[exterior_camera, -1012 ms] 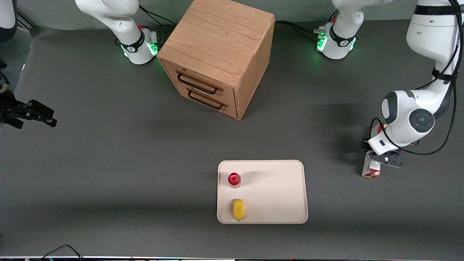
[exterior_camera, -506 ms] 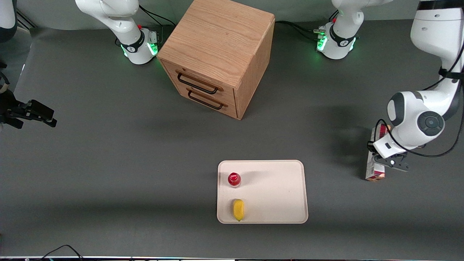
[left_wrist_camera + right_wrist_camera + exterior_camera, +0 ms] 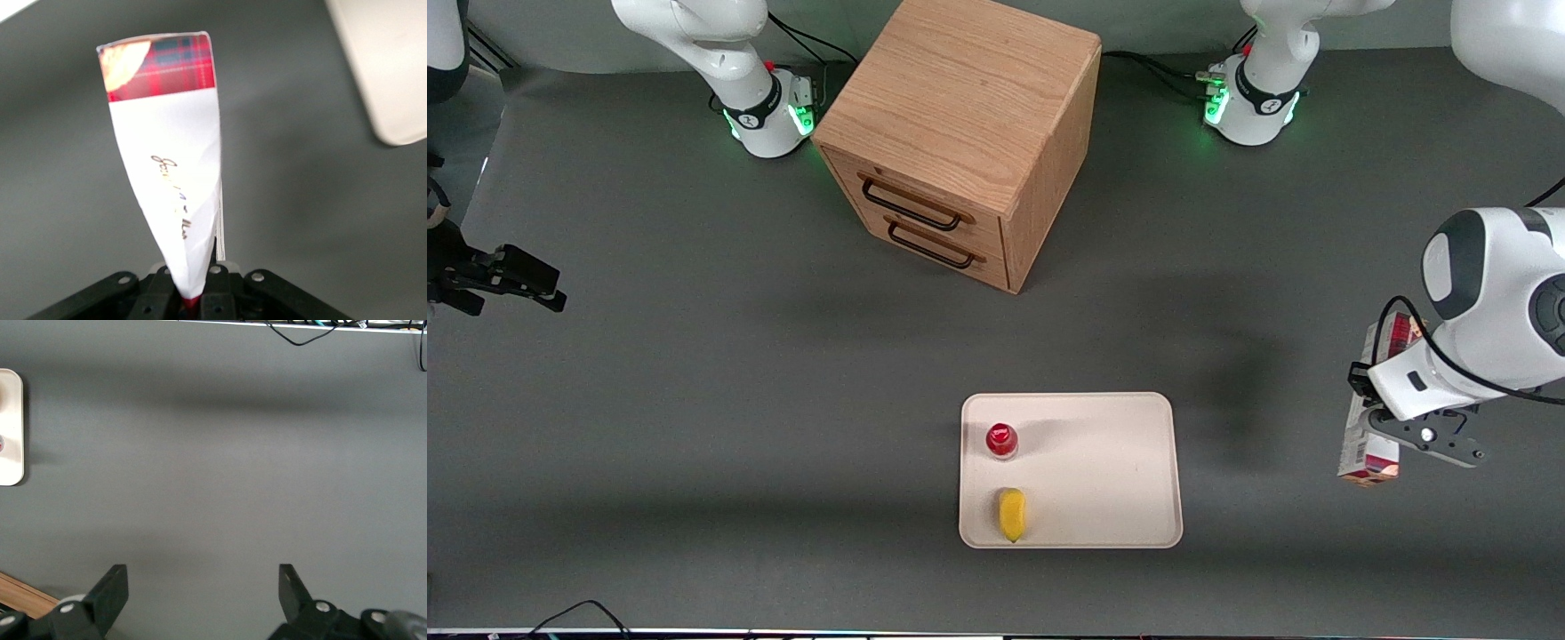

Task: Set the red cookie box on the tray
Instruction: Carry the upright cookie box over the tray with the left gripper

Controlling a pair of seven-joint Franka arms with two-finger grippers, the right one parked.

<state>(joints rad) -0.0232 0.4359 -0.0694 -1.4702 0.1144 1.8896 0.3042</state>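
My left gripper (image 3: pixel 1385 425) is shut on the red cookie box (image 3: pixel 1368 455), a long narrow box in dark red plaid with a white part. It hangs above the grey table toward the working arm's end, well apart from the tray. In the left wrist view the box (image 3: pixel 170 147) sticks out from between the closed fingers of the gripper (image 3: pixel 192 293), and a corner of the tray (image 3: pixel 393 67) shows beside it. The cream-beige tray (image 3: pixel 1103 462) lies flat near the table's front edge.
On the tray stand a small red-capped bottle (image 3: pixel 1002 440) and, nearer the front camera, a yellow fruit-like item (image 3: pixel 1011 514). A wooden two-drawer cabinet (image 3: pixel 960 133) stands farther from the camera. Cables run along the table's front edge.
The gripper has carried the box upward, nearer to the front camera and farther toward the working arm's end of the table. The tray and its contents have not moved.
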